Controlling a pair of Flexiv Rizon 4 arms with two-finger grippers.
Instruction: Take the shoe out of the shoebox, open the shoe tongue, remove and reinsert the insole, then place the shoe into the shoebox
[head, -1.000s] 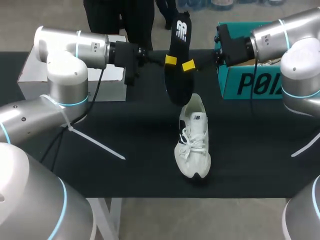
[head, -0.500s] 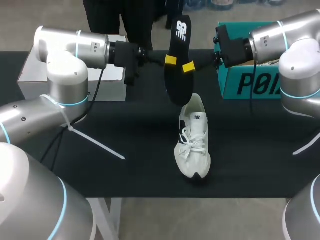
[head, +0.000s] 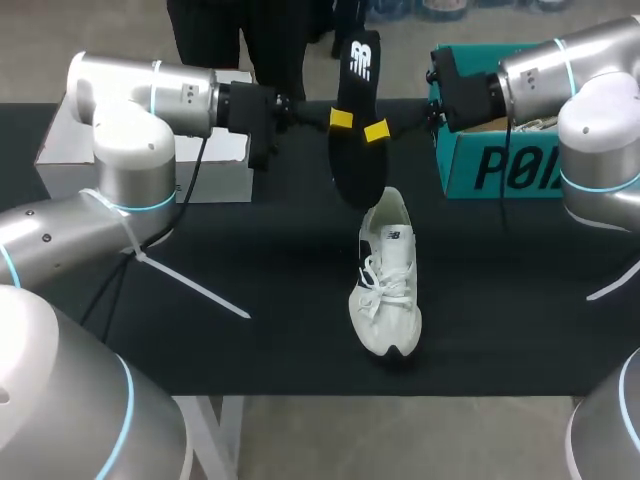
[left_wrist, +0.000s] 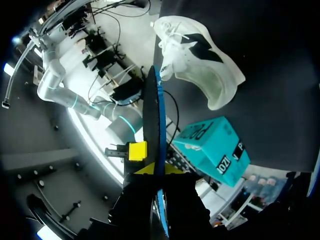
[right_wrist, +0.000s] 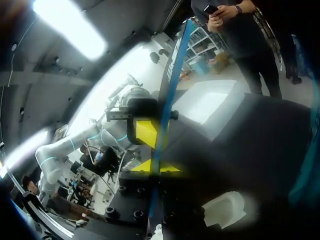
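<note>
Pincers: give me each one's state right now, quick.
Left pincer: shut on the insole.
Right pincer: shut on the same insole, from the opposite side.

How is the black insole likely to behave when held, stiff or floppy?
Probably fairly stiff: the insole stands nearly straight above the shoe, pinched mid-length by the left pincer and right pincer. Likely light, being thin edge-on. It could bend when pushed into the shoe.

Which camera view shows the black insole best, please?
The head view. There the insole turns its broad black face to the camera, so its whole outline shows. Both wrist views see it only edge-on, as a thin dark strip.
</note>
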